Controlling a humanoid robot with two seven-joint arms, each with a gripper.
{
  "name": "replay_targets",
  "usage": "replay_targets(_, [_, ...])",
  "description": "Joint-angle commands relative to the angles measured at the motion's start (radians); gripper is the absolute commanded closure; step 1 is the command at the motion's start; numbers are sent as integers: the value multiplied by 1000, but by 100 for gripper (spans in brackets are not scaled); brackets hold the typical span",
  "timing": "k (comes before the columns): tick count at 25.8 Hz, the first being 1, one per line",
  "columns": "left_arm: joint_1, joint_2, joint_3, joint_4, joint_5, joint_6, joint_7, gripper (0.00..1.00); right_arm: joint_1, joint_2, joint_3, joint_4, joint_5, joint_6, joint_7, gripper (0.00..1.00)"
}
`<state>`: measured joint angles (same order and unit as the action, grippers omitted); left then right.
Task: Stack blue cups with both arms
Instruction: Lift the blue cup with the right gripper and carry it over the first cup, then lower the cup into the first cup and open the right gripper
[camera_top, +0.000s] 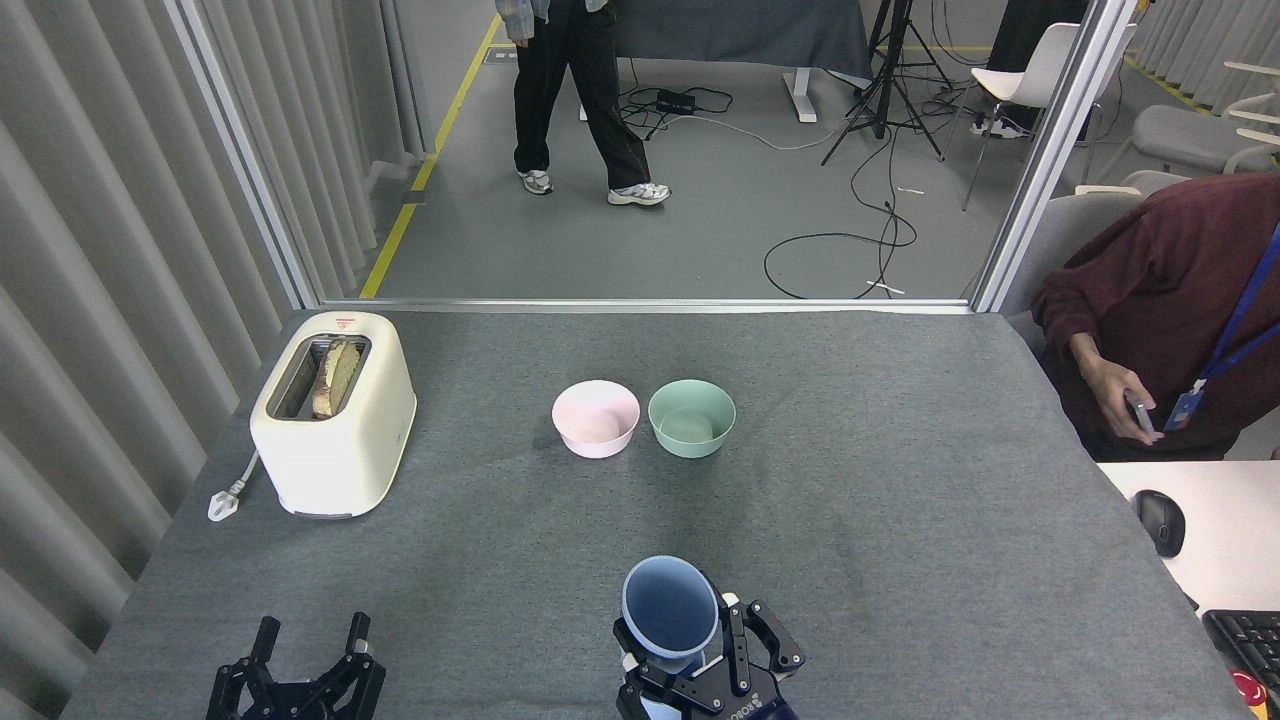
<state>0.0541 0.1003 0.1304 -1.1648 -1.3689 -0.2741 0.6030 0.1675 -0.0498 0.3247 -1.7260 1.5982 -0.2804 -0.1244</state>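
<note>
Grey table: right gripper clasps blue cup; left gripper spread, empty.
</note>
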Motion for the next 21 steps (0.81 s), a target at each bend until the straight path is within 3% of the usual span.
replay_targets(1, [0, -1, 0, 2, 2, -2, 3, 0, -2, 8, -1, 17, 31, 1, 0, 49])
replay_targets(3, [0, 1, 0, 2, 4, -2, 3, 0, -3, 21, -1, 29, 49, 6, 0, 45])
replay_targets(4, [0, 1, 0, 2, 4, -2, 3, 0, -3, 25, -1, 39, 58, 7, -1, 33])
replay_targets(5, [0, 1, 0, 2, 4, -2, 3, 0, -5, 28, -3, 40, 65, 10, -1, 4])
replay_targets(6, [-2, 1, 0, 4, 5, -4, 3, 0, -5, 28, -3, 39, 65, 10, -3, 0])
replay_targets(17, [-3, 2, 0, 16, 5, -4, 4, 0, -31, 53, -22, 19, 55, 13, -27, 0])
replay_targets(21, [-3, 2, 0, 16, 5, -5, 4, 0, -114, 93, -197, 10, 54, 98, -116, 0])
